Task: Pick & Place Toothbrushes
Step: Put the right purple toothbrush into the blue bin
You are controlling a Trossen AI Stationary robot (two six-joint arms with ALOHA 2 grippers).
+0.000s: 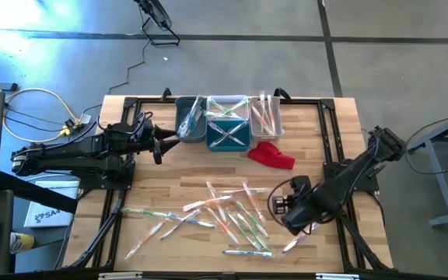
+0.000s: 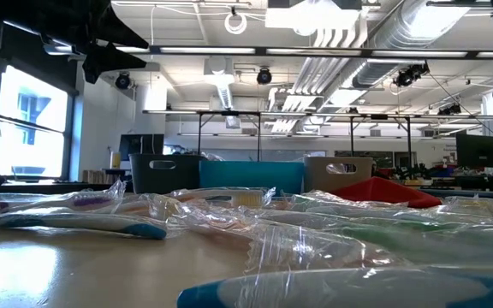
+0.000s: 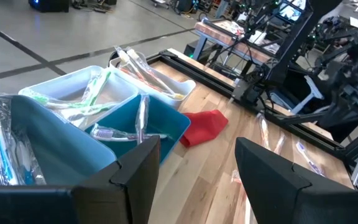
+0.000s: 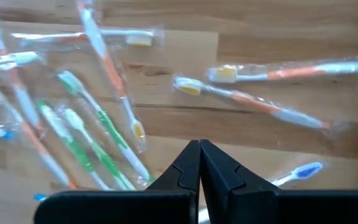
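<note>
Many toothbrushes (image 1: 224,218) in clear wrappers lie scattered flat on the wooden table's near half, with orange, green and blue handles (image 4: 98,143). More toothbrushes stick out of the bins (image 1: 229,123) at the far edge. My right gripper (image 4: 199,155) hangs shut above the right side of the pile (image 1: 285,208), pointing down, with nothing between its fingers. An orange-handled toothbrush (image 4: 253,101) and a blue-headed one (image 4: 298,172) lie just below it. My left gripper (image 3: 194,180) (image 1: 160,144) waits open, held level, beside the grey bin.
A grey bin (image 3: 48,143), a teal bin (image 3: 148,124) and two white bins (image 3: 73,84) stand in a cluster at the far middle. A red cloth (image 1: 271,155) lies just in front of them, to the right. Black frame rails (image 1: 329,140) run along the table's sides.
</note>
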